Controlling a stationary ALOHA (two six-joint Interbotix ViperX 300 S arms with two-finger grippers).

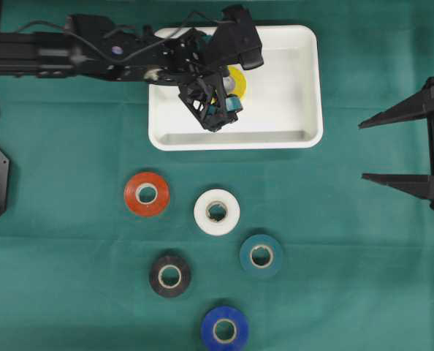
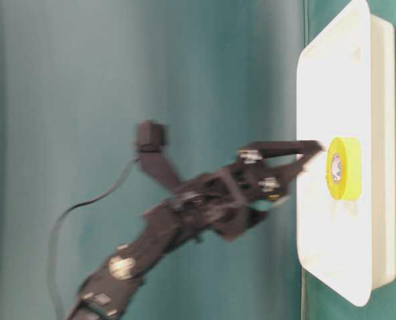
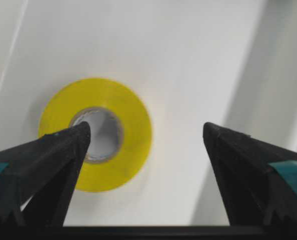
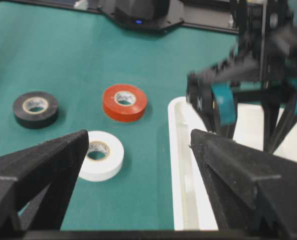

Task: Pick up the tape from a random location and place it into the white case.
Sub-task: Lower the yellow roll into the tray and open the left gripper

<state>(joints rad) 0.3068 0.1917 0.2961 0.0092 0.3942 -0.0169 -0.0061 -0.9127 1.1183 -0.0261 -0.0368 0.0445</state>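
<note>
Lying flat, yellow tape (image 3: 96, 135), white case (image 1: 305, 88)

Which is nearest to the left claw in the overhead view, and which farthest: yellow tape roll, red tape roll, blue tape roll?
1. Yellow tape roll, under the left claw, inside the white plastic case.
2. Red tape roll, on the cloth below the case.
3. Blue tape roll, at the bottom edge.

Below me the green-clothed tabletop (image 1: 363, 278) carries the white case (image 1: 308, 88) at its far middle and, nearer, five loose tape rolls lying flat and apart: red (image 1: 146, 194), white (image 1: 216, 212), teal (image 1: 261, 256), black (image 1: 169, 276), blue (image 1: 224, 330).
</note>
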